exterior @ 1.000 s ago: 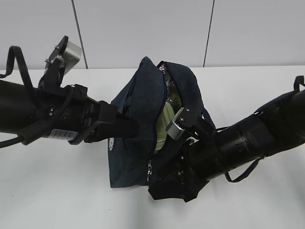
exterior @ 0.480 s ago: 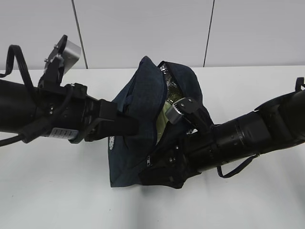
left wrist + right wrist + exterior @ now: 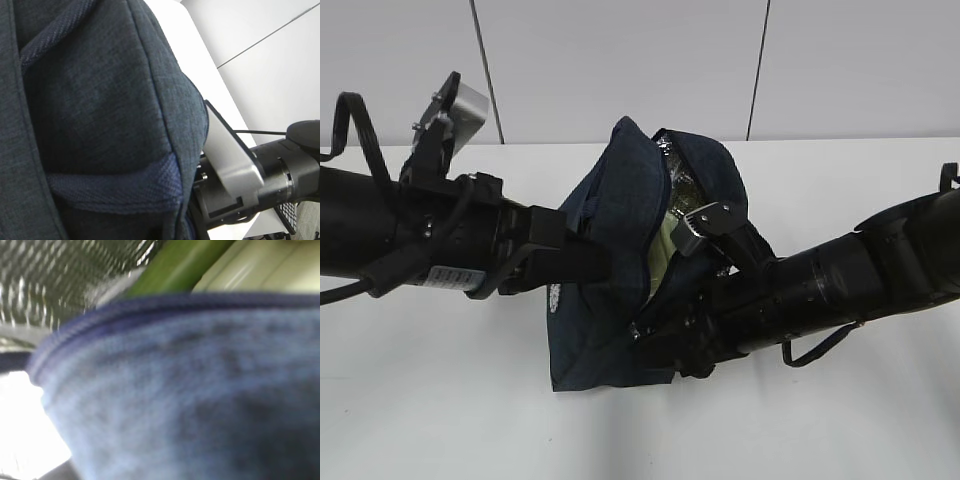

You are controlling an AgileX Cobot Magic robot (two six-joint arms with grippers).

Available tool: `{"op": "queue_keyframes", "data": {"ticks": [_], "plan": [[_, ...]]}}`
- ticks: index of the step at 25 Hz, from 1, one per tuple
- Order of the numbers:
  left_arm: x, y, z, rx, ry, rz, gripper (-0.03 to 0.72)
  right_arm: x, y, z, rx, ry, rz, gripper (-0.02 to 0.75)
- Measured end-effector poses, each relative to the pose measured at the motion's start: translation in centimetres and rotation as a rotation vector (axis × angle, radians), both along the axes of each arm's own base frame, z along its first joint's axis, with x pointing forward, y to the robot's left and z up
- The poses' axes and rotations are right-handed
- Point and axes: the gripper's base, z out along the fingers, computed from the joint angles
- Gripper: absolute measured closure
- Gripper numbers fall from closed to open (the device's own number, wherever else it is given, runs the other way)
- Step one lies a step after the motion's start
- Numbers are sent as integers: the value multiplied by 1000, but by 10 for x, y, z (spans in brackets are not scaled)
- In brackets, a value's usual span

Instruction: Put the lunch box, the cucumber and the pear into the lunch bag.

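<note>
The navy lunch bag (image 3: 620, 200) stands open mid-table, and its fabric fills the left wrist view (image 3: 100, 100). In the opening lies the lunch box (image 3: 663, 248) with its pale green lid, which the right wrist view also shows (image 3: 255, 270), beside the green cucumber (image 3: 175, 265). The pear is hidden. My left gripper (image 3: 595, 265) is shut on the bag's raised left flap. My right gripper (image 3: 665, 335) presses against the bag's lower right wall (image 3: 200, 405). Fabric hides its jaws.
The bag sits on a white table (image 3: 840, 420) with a grey wall behind. A dark strap loop (image 3: 820, 345) hangs under the right arm. Silver lining (image 3: 45, 285) shows inside the bag. The right arm's camera housing (image 3: 232, 160) is close behind the flap.
The right arm has moved a little, from in front of the bag's corner to against its right wall. The left arm and flap have stayed put.
</note>
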Motion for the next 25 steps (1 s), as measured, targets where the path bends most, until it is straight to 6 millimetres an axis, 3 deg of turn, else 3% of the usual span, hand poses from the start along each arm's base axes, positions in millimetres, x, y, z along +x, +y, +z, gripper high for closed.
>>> {"op": "queue_keyframes", "data": {"ticks": [4,7,14,17,22,25], "plan": [[0,0,0,-1,1,-1,703,0,-1,-1,-11,-2,-3,516],[0,0,0,-2,1,-2,703,-1,-1,-2,-24,-6,14,587],[0,0,0,0,0,-2,703,-5,0,-2,-25,-9,77,614],[0,0,0,0,0,-2,703,-7,0,-2,-31,-9,101,573],[0,0,0,0,0,-2,703,-8,0,-3,-41,-11,119,370],[0,0,0,0,0,-2,703,-7,1,-2,-25,-7,104,290]]}}
